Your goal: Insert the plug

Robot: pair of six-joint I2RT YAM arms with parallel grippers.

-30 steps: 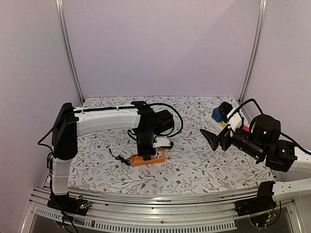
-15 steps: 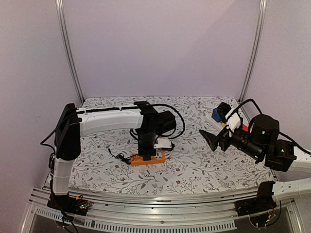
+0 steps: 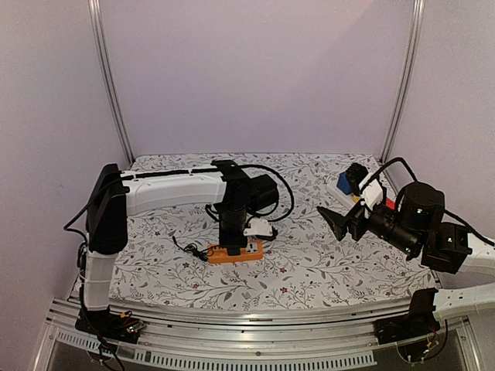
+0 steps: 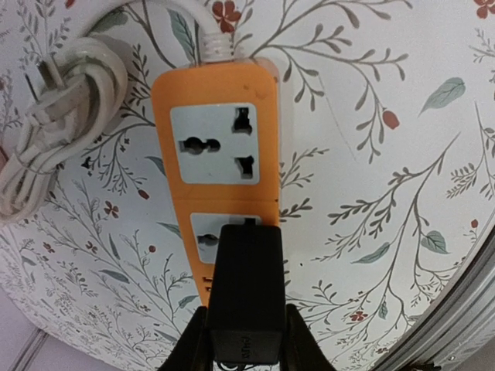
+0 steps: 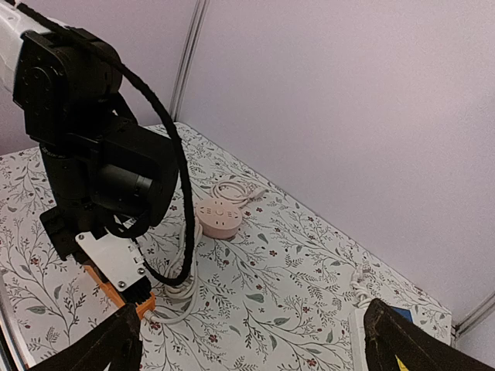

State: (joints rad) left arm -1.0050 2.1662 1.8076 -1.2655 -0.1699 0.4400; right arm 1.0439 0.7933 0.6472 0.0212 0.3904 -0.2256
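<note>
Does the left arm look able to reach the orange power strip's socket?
Probably yes: its jaws hold the black plug right over a socket of the orange power strip; nothing lies between.

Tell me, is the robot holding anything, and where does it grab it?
The left claw pinches the black plug by its two sides, at the rear end, over the orange strip. The right claw is open, holding nothing.

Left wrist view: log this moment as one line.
left gripper: shut on black plug | plug: over one socket of orange power strip, seating unclear | right gripper: open, empty
</note>
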